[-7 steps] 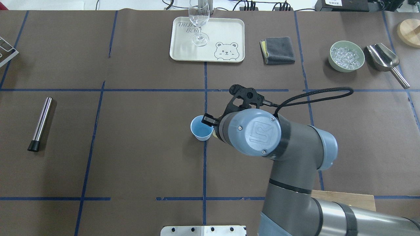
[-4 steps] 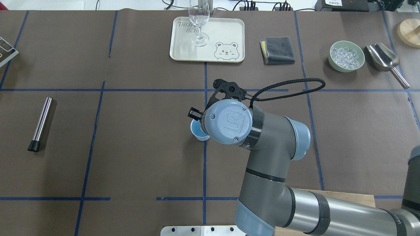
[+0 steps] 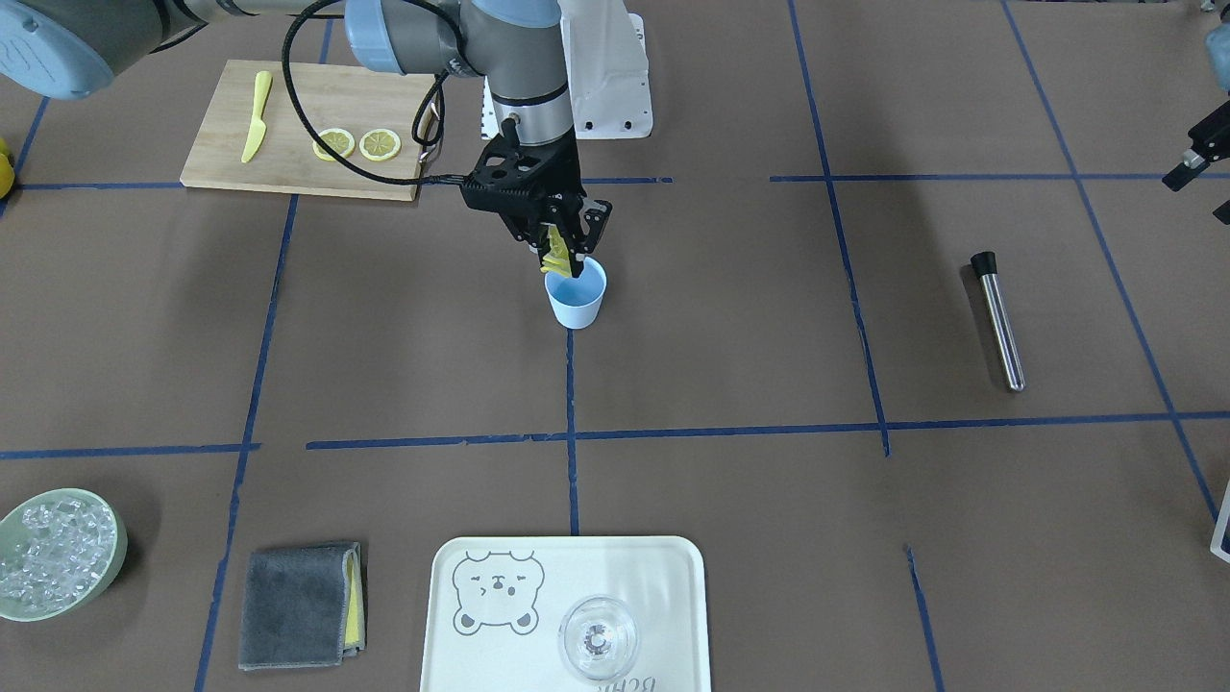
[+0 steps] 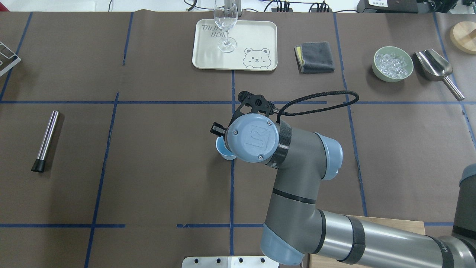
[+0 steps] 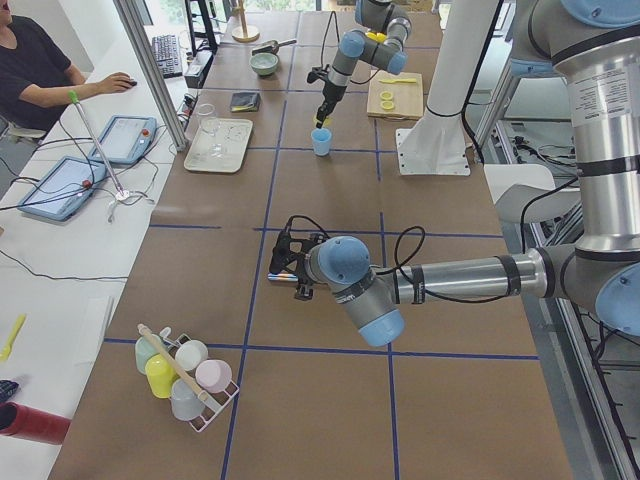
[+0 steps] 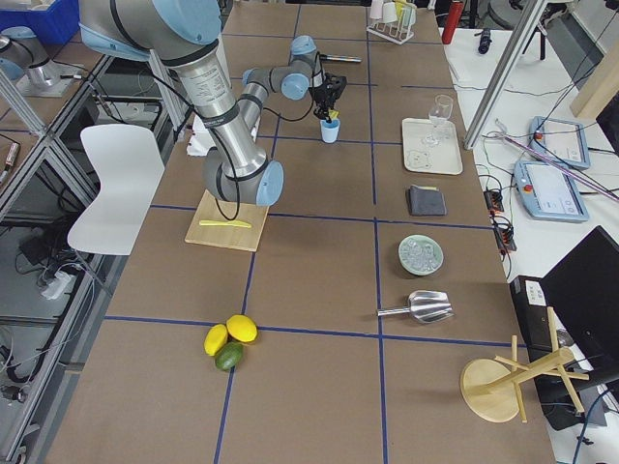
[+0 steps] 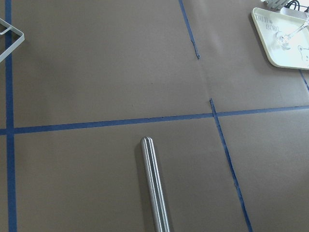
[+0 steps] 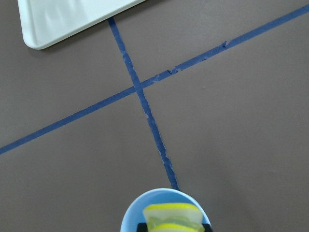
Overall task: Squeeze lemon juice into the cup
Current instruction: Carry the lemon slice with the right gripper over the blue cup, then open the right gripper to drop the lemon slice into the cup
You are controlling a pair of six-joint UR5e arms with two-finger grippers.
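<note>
The light-blue cup [image 3: 577,300] stands near the table's middle, on a tape line. My right gripper [image 3: 563,258] hangs just above its rim, opening around a folded yellow lemon slice [image 3: 553,256]. In the right wrist view the slice [image 8: 174,216] sits over the cup's mouth [image 8: 131,218]. In the overhead view my wrist hides most of the cup [image 4: 222,150], and one of the fingers [image 4: 216,129] sticks out to the left. My left gripper [image 5: 291,266] hovers over the table's left part near a steel rod [image 3: 996,320]. It is open.
A cutting board [image 3: 221,159] near the robot base holds two more lemon slices and a yellow knife. On the far side are a tray [image 3: 673,615] with a clear glass, a grey cloth [image 3: 298,605], a green bowl of ice [image 3: 58,553] and a steel scoop [image 4: 435,66].
My right arm has swung left and slightly away from the base, carrying the lemon slice from beside the cup's right rim to over its mouth. The cup has not moved.
</note>
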